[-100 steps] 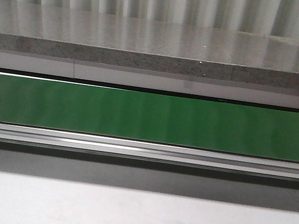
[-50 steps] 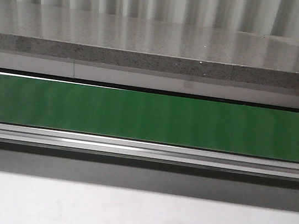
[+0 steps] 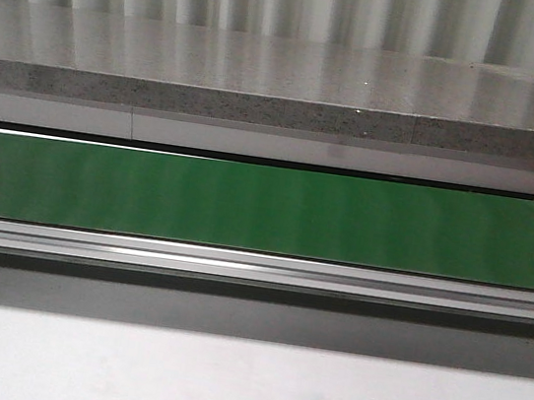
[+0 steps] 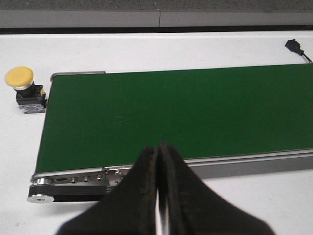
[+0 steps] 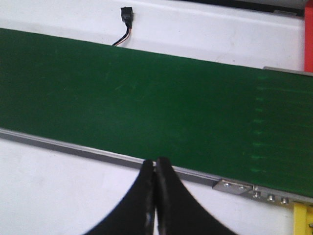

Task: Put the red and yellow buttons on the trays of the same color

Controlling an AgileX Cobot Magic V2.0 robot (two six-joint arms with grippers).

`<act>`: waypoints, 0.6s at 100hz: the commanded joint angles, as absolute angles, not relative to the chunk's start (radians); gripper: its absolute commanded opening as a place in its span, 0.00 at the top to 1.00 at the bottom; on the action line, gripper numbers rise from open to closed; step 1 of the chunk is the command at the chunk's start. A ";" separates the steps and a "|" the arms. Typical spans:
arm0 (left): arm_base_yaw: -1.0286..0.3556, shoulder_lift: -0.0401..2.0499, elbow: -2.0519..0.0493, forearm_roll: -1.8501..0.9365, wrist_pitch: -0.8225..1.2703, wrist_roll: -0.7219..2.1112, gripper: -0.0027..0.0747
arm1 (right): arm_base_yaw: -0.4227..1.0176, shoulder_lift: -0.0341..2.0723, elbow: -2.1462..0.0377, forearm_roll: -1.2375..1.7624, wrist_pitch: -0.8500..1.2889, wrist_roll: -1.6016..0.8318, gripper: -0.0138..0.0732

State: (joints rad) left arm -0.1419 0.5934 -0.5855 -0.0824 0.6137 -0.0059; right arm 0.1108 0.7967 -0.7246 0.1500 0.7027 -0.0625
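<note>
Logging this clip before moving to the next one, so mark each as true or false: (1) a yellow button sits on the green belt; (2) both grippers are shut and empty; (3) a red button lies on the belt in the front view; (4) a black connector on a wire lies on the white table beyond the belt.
1. False. The yellow button stands on the white table, just off the end of the green conveyor belt, not on it.
2. True. The left gripper and the right gripper both have their fingers pressed together with nothing between them.
3. False. The belt carries nothing in the front view.
4. True. The black connector lies there.
</note>
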 commanded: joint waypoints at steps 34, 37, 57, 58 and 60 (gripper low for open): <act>-0.147 0.594 -0.613 -0.092 0.540 -0.010 0.99 | 0.111 0.427 -0.598 0.151 0.671 -0.078 0.92; -0.147 0.594 -0.613 -0.092 0.540 -0.010 0.99 | 0.111 0.404 -0.589 0.151 0.672 -0.078 0.92; -0.147 0.594 -0.613 -0.092 0.540 -0.010 0.99 | 0.111 0.284 -0.559 0.150 0.696 -0.078 0.92; -0.147 0.594 -0.613 -0.092 0.540 -0.010 0.99 | 0.111 0.282 -0.559 0.149 0.696 -0.078 0.92; -0.147 0.594 -0.613 -0.092 0.540 -0.010 0.99 | 0.111 0.279 -0.559 0.149 0.699 -0.078 0.92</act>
